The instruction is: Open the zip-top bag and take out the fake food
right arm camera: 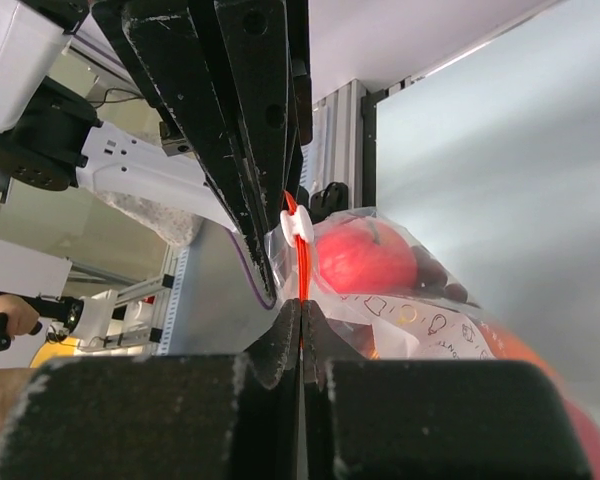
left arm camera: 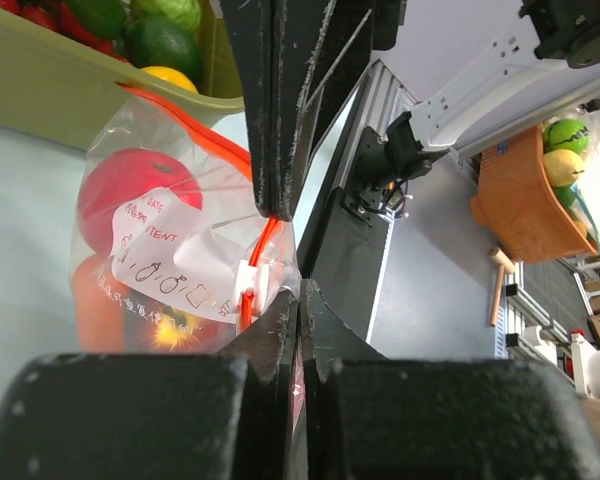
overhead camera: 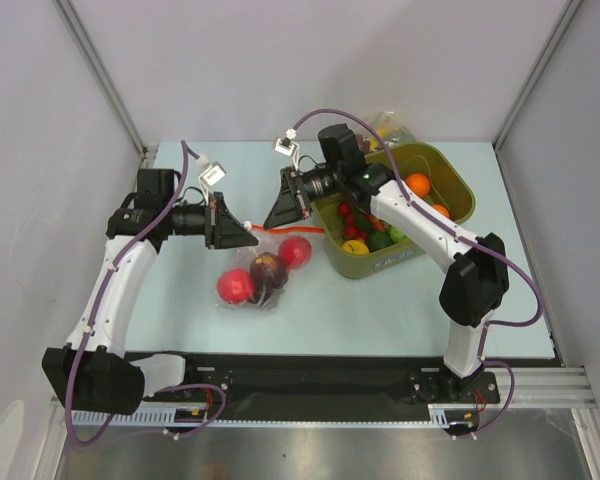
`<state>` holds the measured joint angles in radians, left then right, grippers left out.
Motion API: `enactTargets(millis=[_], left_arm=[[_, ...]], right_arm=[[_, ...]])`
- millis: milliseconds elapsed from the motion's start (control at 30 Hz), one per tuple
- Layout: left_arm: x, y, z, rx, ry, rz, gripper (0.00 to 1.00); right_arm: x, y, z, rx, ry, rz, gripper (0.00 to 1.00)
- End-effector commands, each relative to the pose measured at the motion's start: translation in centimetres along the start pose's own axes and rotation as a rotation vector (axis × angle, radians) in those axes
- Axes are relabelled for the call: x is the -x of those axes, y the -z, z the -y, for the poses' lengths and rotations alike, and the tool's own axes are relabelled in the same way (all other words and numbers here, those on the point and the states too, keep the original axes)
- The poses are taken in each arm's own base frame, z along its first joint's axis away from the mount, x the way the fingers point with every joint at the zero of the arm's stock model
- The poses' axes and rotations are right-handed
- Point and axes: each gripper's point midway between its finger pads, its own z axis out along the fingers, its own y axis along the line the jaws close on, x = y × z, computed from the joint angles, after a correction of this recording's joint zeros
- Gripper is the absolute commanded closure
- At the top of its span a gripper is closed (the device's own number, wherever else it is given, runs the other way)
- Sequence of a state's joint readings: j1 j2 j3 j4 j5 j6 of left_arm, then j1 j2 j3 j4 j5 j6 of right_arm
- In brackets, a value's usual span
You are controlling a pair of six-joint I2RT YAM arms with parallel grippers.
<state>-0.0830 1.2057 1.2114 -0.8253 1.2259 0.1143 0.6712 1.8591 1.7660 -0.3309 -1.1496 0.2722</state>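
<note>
The zip-top bag hangs above the table between my two grippers, its red-orange zip strip raised at its far edge. Inside it are a red apple, a dark maroon fruit and another red fruit. My left gripper is shut on the bag's plastic edge, right beside the white slider. My right gripper is shut on the zip strip, just below the slider. The apple and dark grapes show through the plastic.
An olive-green bin stands right of the bag, holding an orange, limes, a lemon and small red fruits. Another clear bag with fruit lies behind the bin. Grey walls close in the table on three sides.
</note>
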Motion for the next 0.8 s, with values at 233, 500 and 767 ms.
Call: enactTargets(millis=[233, 500, 767], left_arm=[[0.1, 0.1, 0.2, 0.024, -0.089, 0.016, 0.96], [0.5, 0.1, 0.5, 0.006, -0.092, 0.018, 0.99], [0.4, 0.0, -0.2, 0.024, -0.088, 0.014, 0.98]], right_arm=[[0.4, 0.2, -1.0, -0.006, 0.060, 0.005, 1.00], [-0.5, -0.5, -0.5, -0.010, 0.053, -0.021, 0.72], [-0.8, -0.6, -0.3, -0.001, 0.047, -0.034, 0.88]])
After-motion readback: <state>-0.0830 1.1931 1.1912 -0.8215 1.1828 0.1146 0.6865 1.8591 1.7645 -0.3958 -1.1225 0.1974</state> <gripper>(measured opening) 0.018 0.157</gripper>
